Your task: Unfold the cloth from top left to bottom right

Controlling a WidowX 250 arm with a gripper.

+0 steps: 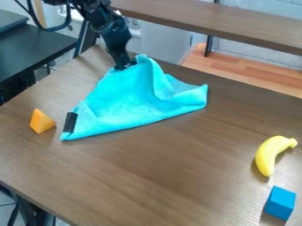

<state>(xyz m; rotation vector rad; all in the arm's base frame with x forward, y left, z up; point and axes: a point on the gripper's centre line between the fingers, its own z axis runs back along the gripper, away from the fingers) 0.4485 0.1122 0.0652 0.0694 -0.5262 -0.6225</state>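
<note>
The black gripper (124,64) hangs down at the table's far edge, upper left of centre, its tip against the top corner of the cloth. The bright turquoise cloth (133,99) lies folded in a rough triangle, its long edge running from the lower left up to the right corner. Beside the gripper the top corner stands up, and a raised fold runs down from it towards the right. A black strip lies on the cloth's left corner. The gripper's tip is too dark against the cloth to make out its grip.
On the brown table (159,167), an orange wedge (41,121) stands just left of the cloth. A yellow banana (272,154) lies at the right, with a blue block (280,202) below it at the lower right. A wooden shelf (218,22) runs behind the table.
</note>
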